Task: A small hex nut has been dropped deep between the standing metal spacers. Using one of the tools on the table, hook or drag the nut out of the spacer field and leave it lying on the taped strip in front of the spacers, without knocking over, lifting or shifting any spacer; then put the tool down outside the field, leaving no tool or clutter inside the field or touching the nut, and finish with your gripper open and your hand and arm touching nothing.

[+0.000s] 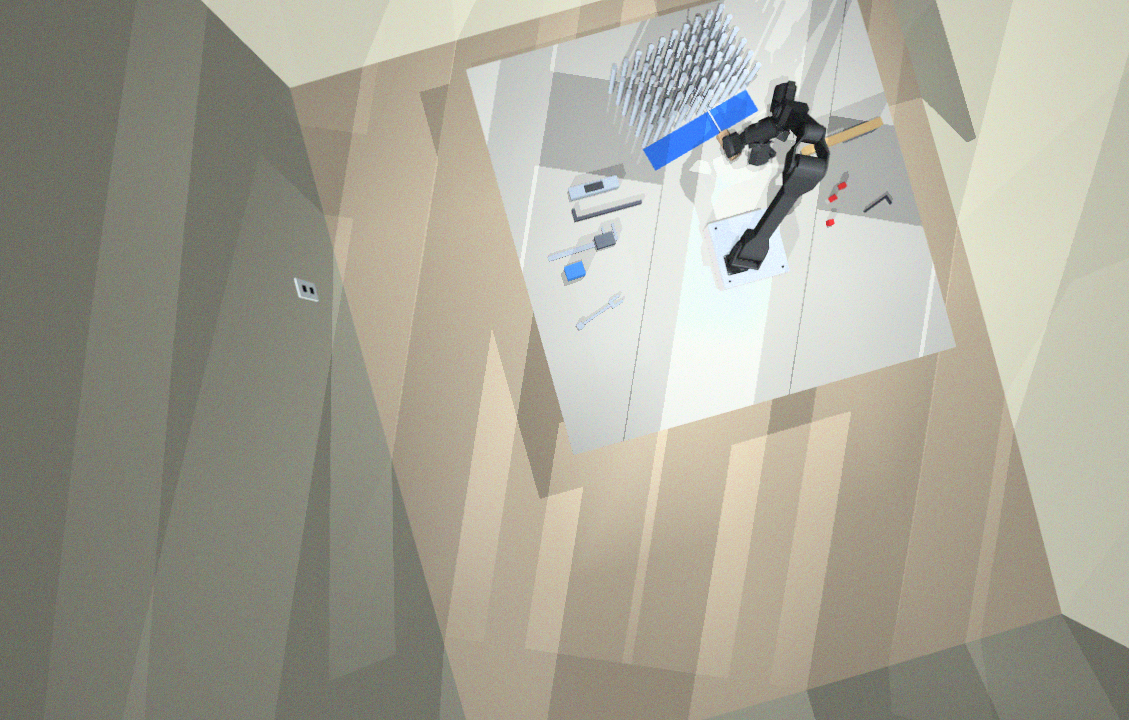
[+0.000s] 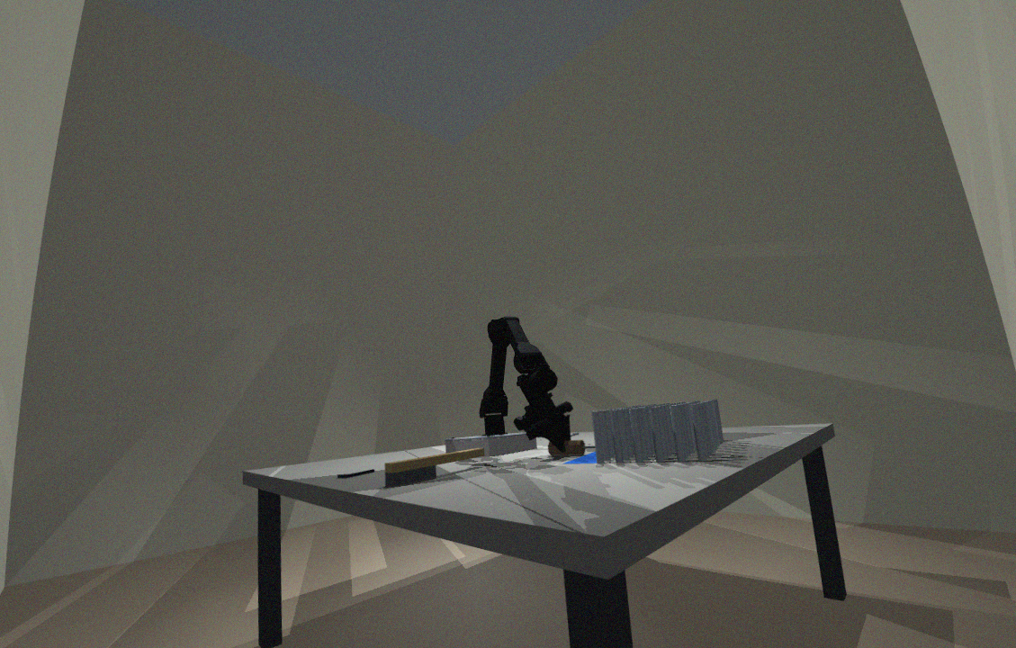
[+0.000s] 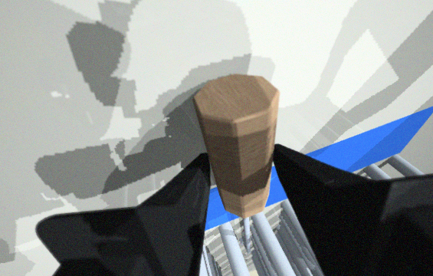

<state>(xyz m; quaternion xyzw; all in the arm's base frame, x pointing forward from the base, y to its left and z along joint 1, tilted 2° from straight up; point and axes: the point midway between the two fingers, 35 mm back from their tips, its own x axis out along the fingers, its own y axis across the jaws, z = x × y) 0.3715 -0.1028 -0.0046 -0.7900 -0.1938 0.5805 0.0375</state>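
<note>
My gripper [image 1: 729, 148] [image 3: 240, 155] is shut on the wooden handle [image 2: 575, 447] [image 3: 235, 100] of a tool, low over the table beside the blue taped strip [image 1: 680, 143] [image 2: 582, 458] [image 3: 373, 142]. The tool's thin metal shaft [image 1: 714, 120] [image 3: 246, 230] crosses the strip and points in among the standing spacers [image 1: 684, 67] [image 2: 656, 431] [image 3: 270, 239]. In the wrist view its far part lies low between two front spacers; its tip cannot be made out. The spacers look upright. I cannot make out the hex nut in any view.
A yellow bar [image 1: 856, 132] [image 2: 435, 460], several red pieces [image 1: 832, 197] and a dark hex key [image 1: 878, 202] lie right of the arm. At left lie a windowed bar [image 1: 593, 187], a dark bar [image 1: 606, 209], a caliper-like tool [image 1: 604, 240], a blue block [image 1: 574, 270] and a wrench [image 1: 599, 311].
</note>
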